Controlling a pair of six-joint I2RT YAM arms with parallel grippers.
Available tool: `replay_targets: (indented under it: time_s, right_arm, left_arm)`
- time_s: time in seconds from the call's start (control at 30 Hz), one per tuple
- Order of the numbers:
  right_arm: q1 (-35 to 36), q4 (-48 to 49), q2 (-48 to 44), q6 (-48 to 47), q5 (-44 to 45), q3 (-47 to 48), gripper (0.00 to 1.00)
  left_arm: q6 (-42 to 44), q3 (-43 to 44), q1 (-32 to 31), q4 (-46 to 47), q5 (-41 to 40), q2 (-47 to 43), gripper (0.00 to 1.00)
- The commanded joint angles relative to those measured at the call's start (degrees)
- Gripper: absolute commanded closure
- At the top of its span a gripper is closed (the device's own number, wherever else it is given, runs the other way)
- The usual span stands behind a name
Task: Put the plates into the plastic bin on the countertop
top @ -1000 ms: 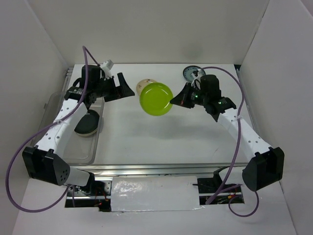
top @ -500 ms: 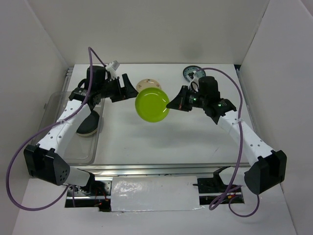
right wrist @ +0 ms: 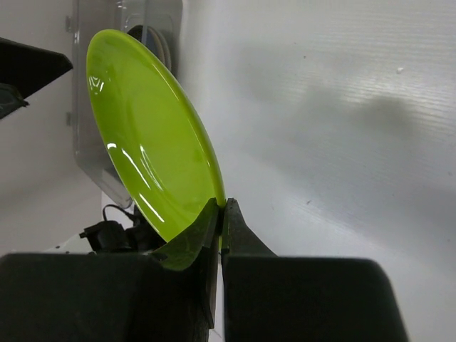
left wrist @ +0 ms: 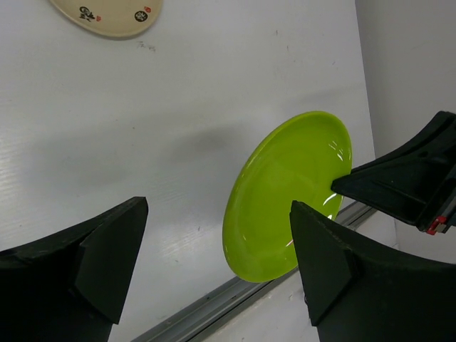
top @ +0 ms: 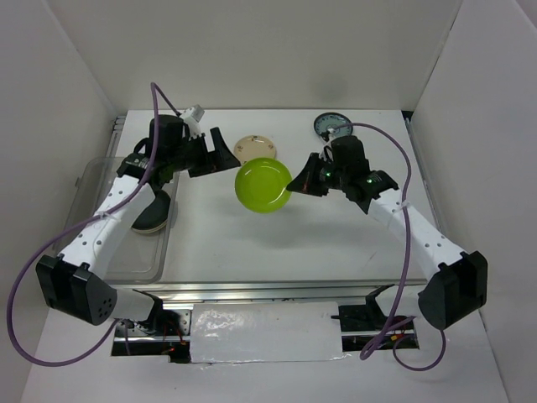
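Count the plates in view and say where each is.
4: green plate pinched in the right claw above the table; cream plate on the table behind it; patterned plate at the far edge; dark plate leaning in the bin, where more may be stacked unseen.

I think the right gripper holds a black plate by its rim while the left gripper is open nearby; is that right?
Not quite: the right gripper holds the lime green plate, not a black one, as the right wrist view shows. The rim grip and the open left gripper are correct.
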Motion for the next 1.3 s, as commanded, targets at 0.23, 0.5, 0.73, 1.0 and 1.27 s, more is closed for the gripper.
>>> replay_targets:
  time_s: [0.23, 0.5, 0.73, 1.0, 1.27]
  right_arm:
    - [-0.3, 9.7, 4.5, 3.5, -9.2, 6.3, 1.0]
    - [-1.4, 12.8, 9.0, 5.8, -12.4, 8.6, 1.0]
    - [-5.3, 17.0, 7.2, 7.7, -12.5, 2.0, 0.0]
    - [-9.3, 17.5, 3.1, 5.7, -10.8, -7.3, 0.0]
    - [-9.3, 16.9, 3.8, 1.7, -12.3, -7.2, 0.0]
  left_arm:
    - [0.1, -2.3, -1.0, 2.6, 2.0, 0.4, 0.51]
    - [0.3, -2.7, -0.3, 3.5, 5.4, 0.6, 1.0]
    - [-9.4, -8.2, 9.1, 1.4, -9.1, -7.6, 1.0]
    - [-16.1, -22.3, 39.3, -3.6, -18.4, -17.5, 1.0]
    - [-17.3, -26.2, 44.3, 4.4, -19.4, -11.1, 1.0]
